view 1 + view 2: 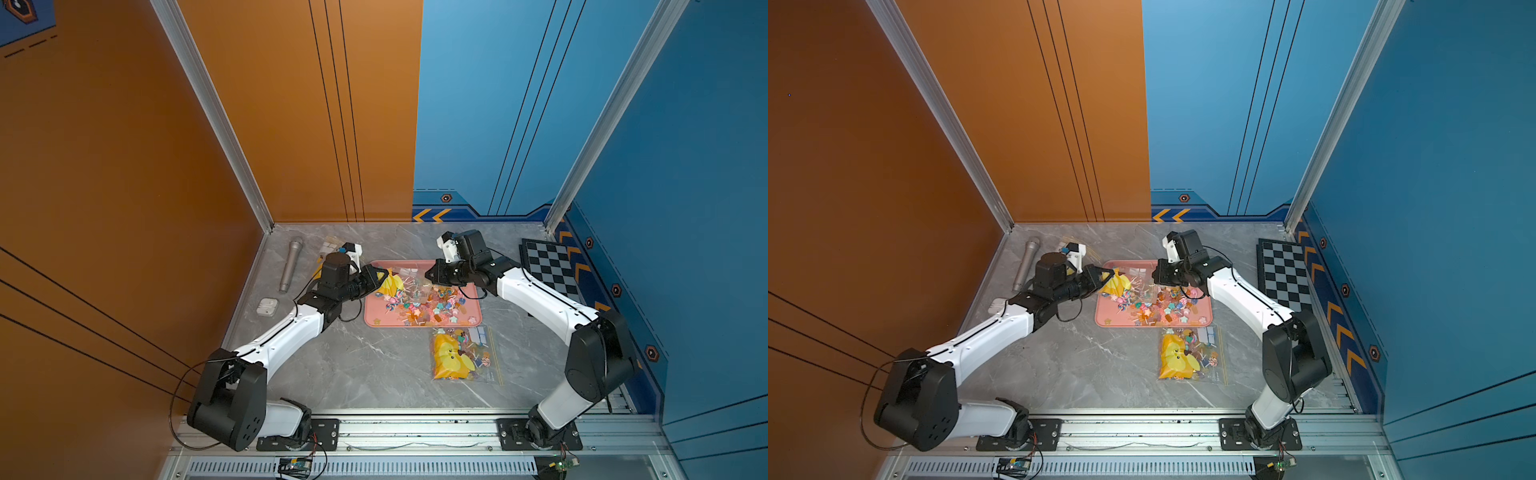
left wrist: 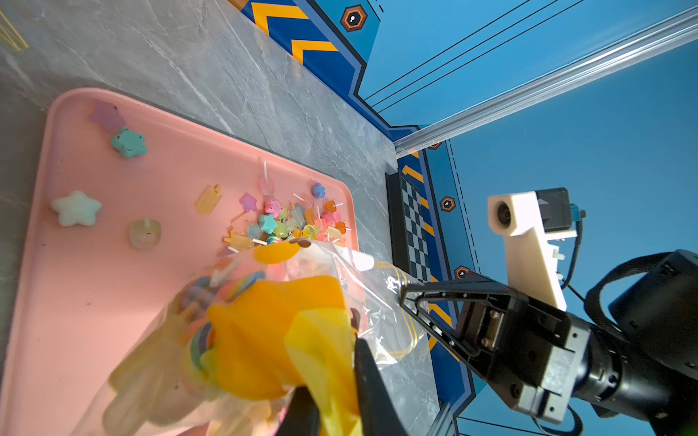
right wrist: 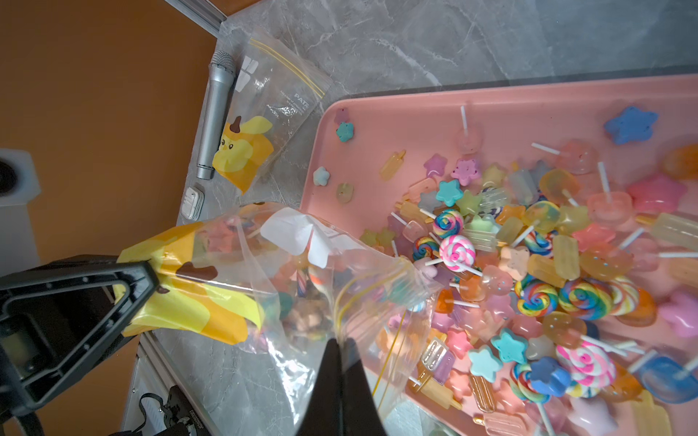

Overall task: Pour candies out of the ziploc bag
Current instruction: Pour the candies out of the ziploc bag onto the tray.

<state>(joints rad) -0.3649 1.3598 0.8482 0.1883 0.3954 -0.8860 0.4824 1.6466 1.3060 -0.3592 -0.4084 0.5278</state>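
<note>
Room: an orange wall (image 1: pixel 124 166) is standing on the left and a blue wall (image 1: pixel 540 104) on the right, with a grey marbled surface (image 1: pixel 374 374) lying between them.
Far left of the surface: a microphone (image 1: pixel 291 266), an earbud case (image 1: pixel 267 307) and an empty bag (image 3: pixel 272 113) are lying clear of the tray.
Left tool (image 1: pixel 383 275): it is clamping almost closed on the yellow printed bottom end of the ziploc bag (image 3: pixel 264 271), holding that end up beside the left rim of the pink tray (image 1: pixel 368 309).
Ziploc bag: it is hanging stretched between the two tools, its mouth sloping down over the tray.
Candies (image 1: pixel 419 305): most are lying heaped in the tray, while a few are sitting inside the bag.
Right tool (image 3: pixel 340 362): it is pinching fully closed on one lip of the bag's mouth, above the tray.
Doing the pour well: by my judgement the bottom end is needing more height than the mouth, and the pinched lip is needing to be pulled so the mouth gapes. Small shakes would be helping, since lollipop sticks are likely catching in folds or on the zipper. The mouth should be staying inside the rim, or sweets could be rolling onto the surface.
Right of the tray: a second, filled bag (image 1: pixel 461 353) is lying just in front, and a checkerboard (image 1: pixel 548 266) is lying by the blue wall.
</note>
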